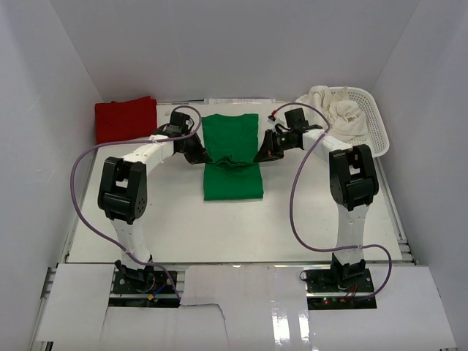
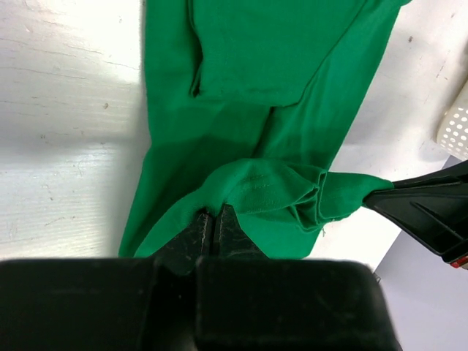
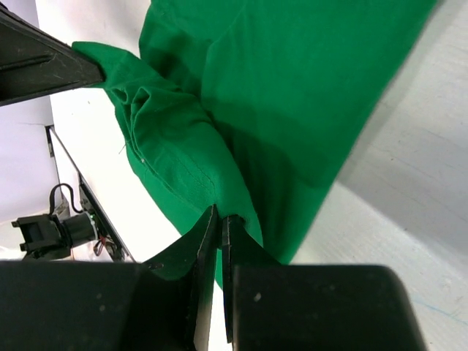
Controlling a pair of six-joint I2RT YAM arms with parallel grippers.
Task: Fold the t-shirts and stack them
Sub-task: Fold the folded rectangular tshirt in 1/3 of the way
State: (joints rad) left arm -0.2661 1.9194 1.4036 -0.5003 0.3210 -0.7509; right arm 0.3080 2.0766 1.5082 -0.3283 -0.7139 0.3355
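Note:
The green t-shirt [image 1: 232, 157] lies lengthwise in the middle of the table, its middle lifted into a sagging ridge between both grippers. My left gripper [image 1: 204, 155] is shut on its left edge; in the left wrist view the jaws [image 2: 214, 216] pinch the green cloth [image 2: 270, 88]. My right gripper [image 1: 261, 155] is shut on its right edge; in the right wrist view it [image 3: 219, 216] grips the green cloth [image 3: 292, 80]. A folded red t-shirt [image 1: 125, 119] lies at the back left. Cream-white t-shirts [image 1: 336, 110] are piled in the basket.
A white plastic mesh basket [image 1: 374, 124] stands at the back right, its corner showing in the left wrist view [image 2: 456, 128]. White walls enclose the table on three sides. The right arm's upright link [image 1: 353, 179] stands beside the basket.

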